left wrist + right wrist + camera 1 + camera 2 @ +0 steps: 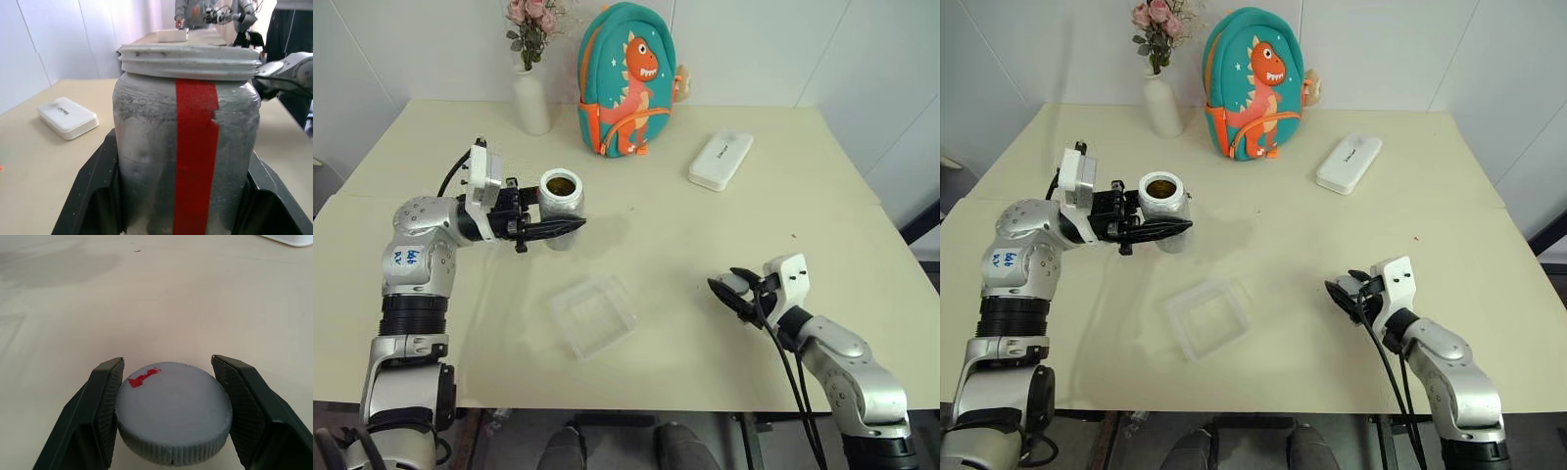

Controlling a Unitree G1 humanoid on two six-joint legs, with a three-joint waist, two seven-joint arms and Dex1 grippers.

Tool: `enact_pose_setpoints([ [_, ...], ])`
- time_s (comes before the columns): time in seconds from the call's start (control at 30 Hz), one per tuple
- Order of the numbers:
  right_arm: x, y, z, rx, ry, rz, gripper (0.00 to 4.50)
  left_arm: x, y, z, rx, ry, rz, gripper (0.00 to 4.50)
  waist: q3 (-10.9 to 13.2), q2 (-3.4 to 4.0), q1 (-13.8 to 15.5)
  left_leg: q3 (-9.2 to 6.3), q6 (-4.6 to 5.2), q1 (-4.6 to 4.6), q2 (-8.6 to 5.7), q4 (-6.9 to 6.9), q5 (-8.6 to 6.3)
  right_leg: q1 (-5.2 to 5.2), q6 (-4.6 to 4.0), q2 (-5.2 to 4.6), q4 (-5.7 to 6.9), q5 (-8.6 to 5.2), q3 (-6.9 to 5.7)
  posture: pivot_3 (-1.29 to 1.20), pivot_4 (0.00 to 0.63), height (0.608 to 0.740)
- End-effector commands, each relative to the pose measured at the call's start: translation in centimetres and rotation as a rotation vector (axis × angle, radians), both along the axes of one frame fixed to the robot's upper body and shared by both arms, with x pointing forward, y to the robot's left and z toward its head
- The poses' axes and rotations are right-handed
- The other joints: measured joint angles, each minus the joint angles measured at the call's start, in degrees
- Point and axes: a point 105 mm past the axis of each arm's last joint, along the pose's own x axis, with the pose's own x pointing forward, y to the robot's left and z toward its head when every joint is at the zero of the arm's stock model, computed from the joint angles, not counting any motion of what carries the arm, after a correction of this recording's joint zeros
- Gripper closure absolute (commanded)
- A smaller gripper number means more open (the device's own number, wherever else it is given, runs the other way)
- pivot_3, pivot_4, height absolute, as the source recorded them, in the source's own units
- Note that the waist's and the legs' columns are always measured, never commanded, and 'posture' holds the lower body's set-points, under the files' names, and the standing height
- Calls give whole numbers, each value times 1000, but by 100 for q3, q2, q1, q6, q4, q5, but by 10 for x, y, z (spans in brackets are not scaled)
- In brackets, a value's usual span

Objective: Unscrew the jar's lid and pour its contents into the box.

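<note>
My left gripper (564, 227) is shut on the jar (561, 203), holding it upright above the table at the left. The jar is a greyish clear cylinder with a red stripe (194, 147), and its mouth is uncovered. Brown contents (561, 184) show inside the mouth. The box (594, 315), a shallow clear square, lies on the table in front of and slightly right of the jar. Low over the table at the right, my right gripper (722, 292) is shut on the grey lid (173, 418), which bears a small red mark. Both black fingers (105, 401) press against the lid's ribbed rim.
A white vase of pink flowers (531, 98) and a teal dinosaur backpack (625, 83) stand at the back of the table. A white oblong case (721, 160) lies at the back right. The table's front edge (636, 406) runs close in front of the box.
</note>
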Motion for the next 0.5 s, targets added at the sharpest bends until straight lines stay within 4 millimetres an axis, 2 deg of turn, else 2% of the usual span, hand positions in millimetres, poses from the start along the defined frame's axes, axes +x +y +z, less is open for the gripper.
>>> enact_pose_setpoints([
  [0.03, 1, -4, 2, 6, -33, -23, 1949, -5, 1, 6, 26, -65, 5, 2443, 0, 0, 14, 0, 0, -2, 0, 0, 0, 0, 0, -1, -2, 0, 0, 0, 150, 740],
  [0.1, 2, -9, -5, 3, -9, -46, 1949, -6, 1, 7, 33, -98, 13, 2443, 0, 0, 19, 0, 0, -4, 0, 0, 0, 0, 0, -1, -3, 0, 0, 0, 150, 740],
  [0.13, 2, -12, -8, -2, 9, -53, 1243, -7, 1, 8, 36, -112, 16, 2443, 0, 0, 19, 0, 0, -3, 0, 0, 0, 0, 0, -1, -3, 0, 0, 0, 150, 740],
  [0.2, 1, -16, -10, -34, -3, -53, 682, -6, 1, 8, 64, -151, 27, 2443, 0, 0, 22, 0, 0, -3, 0, 0, 0, 0, 0, -1, -3, 0, 0, 0, 150, 740],
  [0.27, 2, -21, 2, -22, -49, -64, 21, -7, 1, 8, 90, -185, 29, 2443, 0, 0, 21, 0, 0, -2, 0, 0, 0, 0, 0, 0, -3, 0, 0, 0, 150, 740],
  [0.4, -10, -17, 32, 83, -140, 34, 21, -6, 0, 9, 129, -247, 36, 2443, 0, 0, 16, 0, 0, -2, 0, 1, 0, 1, 1, 0, -1, 0, 0, 0, 150, 740],
  [0.5, -46, -4, 41, 38, -92, 277, 21, -1, -2, 5, 244, -379, 86, 2443, 1, 3, 35, 1, 1, -3, -1, -2, -1, 1, 2, 0, -4, -1, 2, 0, 150, 740],
])
